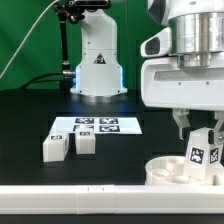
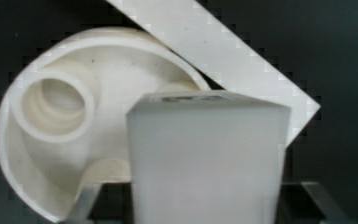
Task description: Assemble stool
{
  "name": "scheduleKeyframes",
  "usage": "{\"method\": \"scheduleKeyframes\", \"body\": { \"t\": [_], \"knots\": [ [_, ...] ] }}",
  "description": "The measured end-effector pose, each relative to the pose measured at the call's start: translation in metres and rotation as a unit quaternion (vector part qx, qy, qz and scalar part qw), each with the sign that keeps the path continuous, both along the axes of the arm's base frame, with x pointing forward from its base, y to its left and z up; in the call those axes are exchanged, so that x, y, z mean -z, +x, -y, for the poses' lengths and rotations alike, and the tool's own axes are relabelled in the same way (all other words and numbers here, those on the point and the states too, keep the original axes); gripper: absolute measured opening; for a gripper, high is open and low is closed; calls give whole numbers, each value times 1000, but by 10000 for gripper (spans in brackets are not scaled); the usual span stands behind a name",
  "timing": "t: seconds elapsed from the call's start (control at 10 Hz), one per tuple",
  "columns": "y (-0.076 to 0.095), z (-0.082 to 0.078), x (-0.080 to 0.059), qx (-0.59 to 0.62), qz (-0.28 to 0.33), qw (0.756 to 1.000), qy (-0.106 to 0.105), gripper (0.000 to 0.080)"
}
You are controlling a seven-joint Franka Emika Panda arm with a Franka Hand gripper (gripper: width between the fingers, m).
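My gripper (image 1: 200, 136) is shut on a blocky white stool leg (image 1: 204, 152) with a black-and-white tag. It holds the leg upright just above the round rimmed seat (image 1: 172, 171) at the exterior view's lower right. In the wrist view the leg (image 2: 208, 150) fills the middle between the two dark fingers (image 2: 115, 198). The seat (image 2: 51, 110) lies beyond it with a round socket showing. Whether the leg touches the seat I cannot tell. Two loose legs (image 1: 55, 148) (image 1: 86, 143) lie on the black table at the exterior view's left.
The marker board (image 1: 96, 126) lies flat behind the loose legs. A long white rail (image 1: 90, 196) borders the table's front edge, and the rail (image 2: 211, 50) crosses the wrist view diagonally. A white robot base (image 1: 97, 62) stands at the back.
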State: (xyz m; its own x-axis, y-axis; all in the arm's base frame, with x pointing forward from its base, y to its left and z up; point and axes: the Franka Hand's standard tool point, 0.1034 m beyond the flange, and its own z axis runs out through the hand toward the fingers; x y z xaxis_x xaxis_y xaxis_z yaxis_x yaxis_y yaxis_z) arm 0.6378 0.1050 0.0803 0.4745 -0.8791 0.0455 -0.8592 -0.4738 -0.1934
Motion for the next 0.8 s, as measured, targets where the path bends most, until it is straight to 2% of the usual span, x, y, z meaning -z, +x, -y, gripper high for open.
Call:
{"method": "scheduleKeyframes", "body": {
  "t": [0.2,0.3,0.4,0.6,0.7,0.8],
  "knots": [
    [-1,-1,0,102,-8,994,30,341],
    [-1,-2,-1,113,-10,993,33,341],
    [-1,-3,-1,158,-14,986,47,341],
    [-1,-4,-1,254,-20,964,76,341],
    [-1,-4,-1,273,-21,958,81,341],
    [-1,-6,0,325,-27,940,96,341]
  ]
}}
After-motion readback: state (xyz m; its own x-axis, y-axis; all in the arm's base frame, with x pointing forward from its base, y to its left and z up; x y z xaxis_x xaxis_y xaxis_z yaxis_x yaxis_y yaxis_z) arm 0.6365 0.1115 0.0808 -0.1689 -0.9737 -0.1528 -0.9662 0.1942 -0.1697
